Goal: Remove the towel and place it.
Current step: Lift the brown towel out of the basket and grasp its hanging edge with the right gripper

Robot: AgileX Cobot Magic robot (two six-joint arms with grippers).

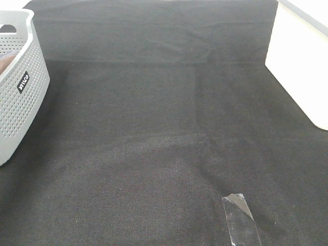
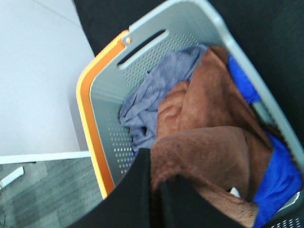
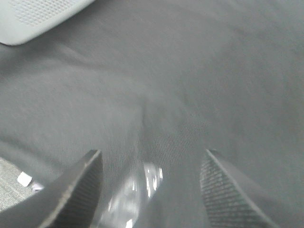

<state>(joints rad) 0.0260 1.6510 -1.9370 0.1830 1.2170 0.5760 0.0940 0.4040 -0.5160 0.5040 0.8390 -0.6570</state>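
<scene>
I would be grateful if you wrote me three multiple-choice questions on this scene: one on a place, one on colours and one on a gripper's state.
1. Where is the towel?
A. spread on the floor
B. in the grey basket
C. hung over a chair

2. Which cloths lie beside it?
A. a green one and a yellow one
B. a white one and a red one
C. a grey fabric and a blue fabric

3. How is the right gripper?
A. open and empty
B. shut on the towel
C. shut on the basket

Answers:
1 B, the left wrist view shows it bunched inside the basket.
2 C, both lie against it there.
3 A, its fingers stand apart above the black cloth, holding nothing.
</scene>
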